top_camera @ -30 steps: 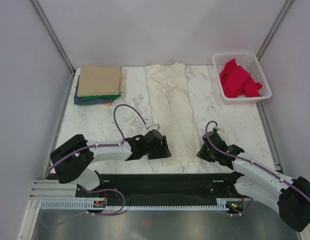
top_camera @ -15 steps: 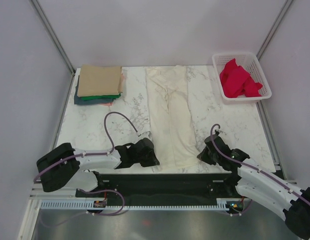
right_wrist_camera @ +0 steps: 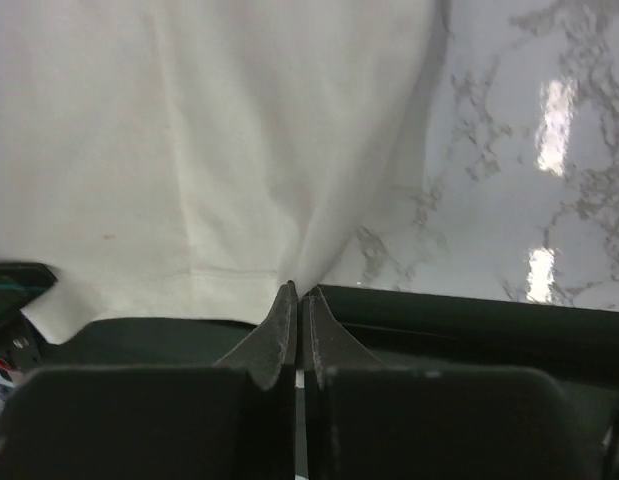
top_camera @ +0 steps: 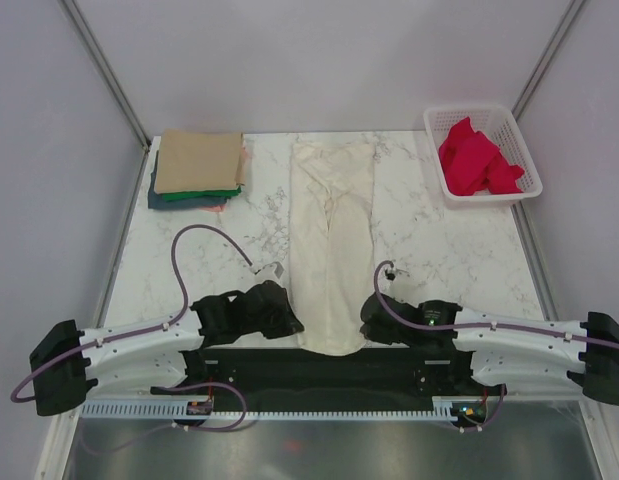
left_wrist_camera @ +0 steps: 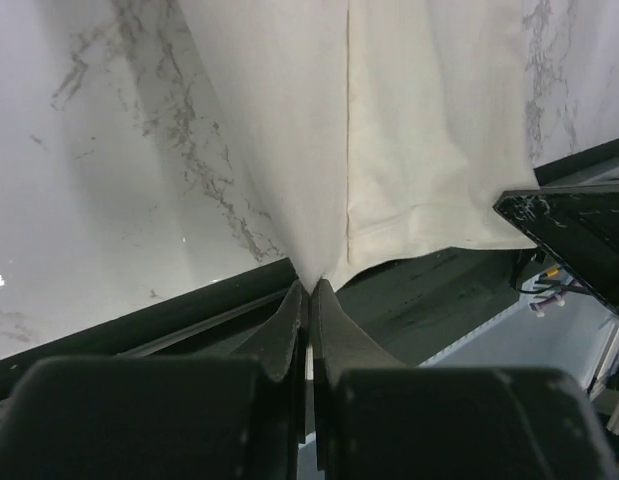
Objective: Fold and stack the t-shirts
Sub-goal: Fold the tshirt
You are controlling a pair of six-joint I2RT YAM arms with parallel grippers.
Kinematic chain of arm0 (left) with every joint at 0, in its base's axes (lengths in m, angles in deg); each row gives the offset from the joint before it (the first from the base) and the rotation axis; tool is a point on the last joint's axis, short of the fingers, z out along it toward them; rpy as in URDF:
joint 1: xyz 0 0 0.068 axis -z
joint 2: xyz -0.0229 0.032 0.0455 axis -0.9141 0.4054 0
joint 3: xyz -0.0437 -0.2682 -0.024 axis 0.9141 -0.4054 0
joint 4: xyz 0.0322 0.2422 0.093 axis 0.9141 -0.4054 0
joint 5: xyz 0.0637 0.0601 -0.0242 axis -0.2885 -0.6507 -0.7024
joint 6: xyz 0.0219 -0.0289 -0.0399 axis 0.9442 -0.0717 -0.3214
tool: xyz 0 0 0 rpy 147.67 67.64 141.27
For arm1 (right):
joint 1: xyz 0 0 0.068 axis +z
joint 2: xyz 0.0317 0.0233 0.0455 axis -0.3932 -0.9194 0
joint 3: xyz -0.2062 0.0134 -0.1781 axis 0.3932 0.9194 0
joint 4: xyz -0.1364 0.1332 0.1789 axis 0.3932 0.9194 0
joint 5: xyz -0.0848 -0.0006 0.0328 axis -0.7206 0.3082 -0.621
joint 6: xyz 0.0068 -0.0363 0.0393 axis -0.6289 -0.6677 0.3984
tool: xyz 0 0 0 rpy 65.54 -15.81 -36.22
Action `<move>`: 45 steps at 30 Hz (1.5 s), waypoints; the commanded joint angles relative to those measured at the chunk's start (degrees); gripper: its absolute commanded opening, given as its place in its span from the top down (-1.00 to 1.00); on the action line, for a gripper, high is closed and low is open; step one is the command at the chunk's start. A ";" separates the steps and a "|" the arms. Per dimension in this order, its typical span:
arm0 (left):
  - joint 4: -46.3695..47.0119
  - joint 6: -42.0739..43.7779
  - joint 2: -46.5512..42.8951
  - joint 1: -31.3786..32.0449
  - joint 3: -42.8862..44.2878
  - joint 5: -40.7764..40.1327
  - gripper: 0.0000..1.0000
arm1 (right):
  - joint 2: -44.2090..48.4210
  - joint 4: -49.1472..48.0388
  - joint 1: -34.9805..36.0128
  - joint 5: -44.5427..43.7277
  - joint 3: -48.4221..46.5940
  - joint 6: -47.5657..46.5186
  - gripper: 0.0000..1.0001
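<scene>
**Top view.** The cream t-shirt (top_camera: 332,240) lies as a long narrow strip in the middle of the tabletop (top_camera: 189,250). Its long axis runs from 12 to 6 o'clock, and its near end reaches a little over the near edge. The left tool (top_camera: 289,322) sits at the 9 o'clock corner of that end and the right tool (top_camera: 371,320) at the 3 o'clock corner, so each arm is equally near. From both tools all the cloth stretches away toward 12 o'clock. I judge that the coming fold depends on this. The folded stack (top_camera: 197,165) rests at about 10 o'clock, well apart.

**Left wrist view.** The fingers are pressed together and pinch the corner of the hem (left_wrist_camera: 419,235). The hem hangs past the tabletop edge over the dark rail.

**Right wrist view.** This tool is also pressed together, and it pinches the opposite hem corner. The cloth rises toward 12 o'clock.

**Compared with one second ago.** Both tools stood farther up the tabletop then, and the shirt lay farther away and more wrinkled. Now it has been drawn toward 6 o'clock and looks straighter. The arms lie low along the near edge.
</scene>
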 commanded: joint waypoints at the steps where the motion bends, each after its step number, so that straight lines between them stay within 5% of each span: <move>1: -10.58 2.30 -2.48 -0.51 6.06 -7.87 0.96 | -5.10 4.81 1.14 -13.05 -10.60 1.35 1.00; 9: -12.70 13.74 -1.61 -16.48 14.57 0.19 0.96 | -15.90 7.64 -8.86 -16.77 -28.98 -12.97 1.00; 17: -10.33 24.55 15.69 -30.64 29.33 11.00 0.96 | -25.14 5.18 -22.66 -12.90 -40.32 -25.36 1.00; 33: -9.71 31.67 46.45 -41.12 50.80 23.22 0.95 | -42.64 -1.67 -37.43 -2.09 -50.44 -35.31 1.00; 40: -11.64 32.91 57.09 -43.49 58.86 26.83 0.78 | -50.71 -3.61 -42.27 3.27 -54.90 -38.11 1.00; 43: -14.63 33.08 62.44 -45.24 66.06 28.41 0.59 | -56.85 -2.13 -44.82 6.69 -62.70 -40.14 0.71; 44: -17.42 32.91 63.51 -46.55 68.27 28.67 0.39 | -58.45 -1.59 -45.43 8.53 -65.18 -42.06 0.31; 45: -18.14 32.30 64.74 -47.18 70.38 29.72 0.24 | -60.03 -0.28 -46.57 8.64 -67.90 -42.69 0.12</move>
